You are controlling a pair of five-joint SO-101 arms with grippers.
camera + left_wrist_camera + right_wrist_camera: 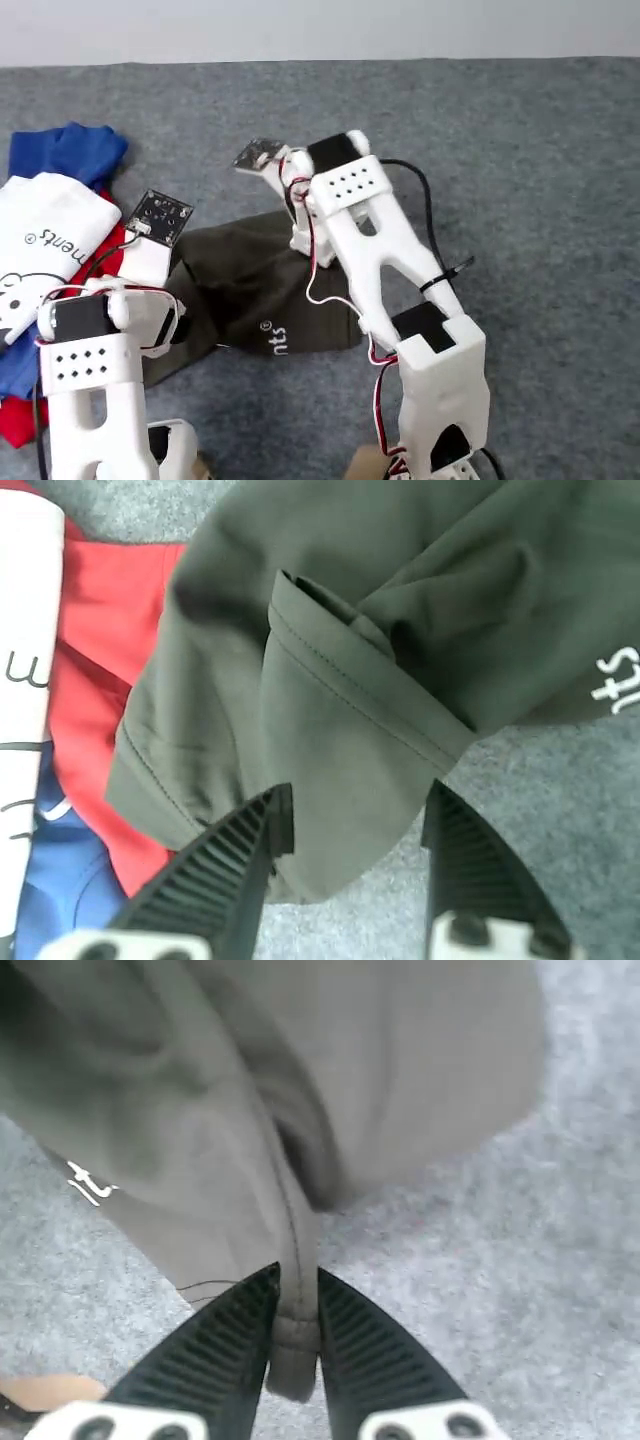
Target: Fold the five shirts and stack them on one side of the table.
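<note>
A dark olive shirt [262,290] lies crumpled at the table's middle. My right gripper [297,1285] is shut on a pinched fold of the olive shirt [300,1130]; in the high view this gripper [300,243] sits at the shirt's far edge. My left gripper [355,815] is open, its fingers [235,865] straddling a hemmed flap of the olive shirt [340,710] at its left end. In the high view the left gripper [172,322] is at the shirt's near left corner. A white shirt [45,245], a blue shirt [70,152] and a red shirt [18,420] are piled at the left.
The grey carpet-like table surface [520,170] stretches bare to the right and far side. The red shirt [95,660] and the white shirt [25,670] lie right beside the olive shirt's left end. A pale wall runs along the far edge.
</note>
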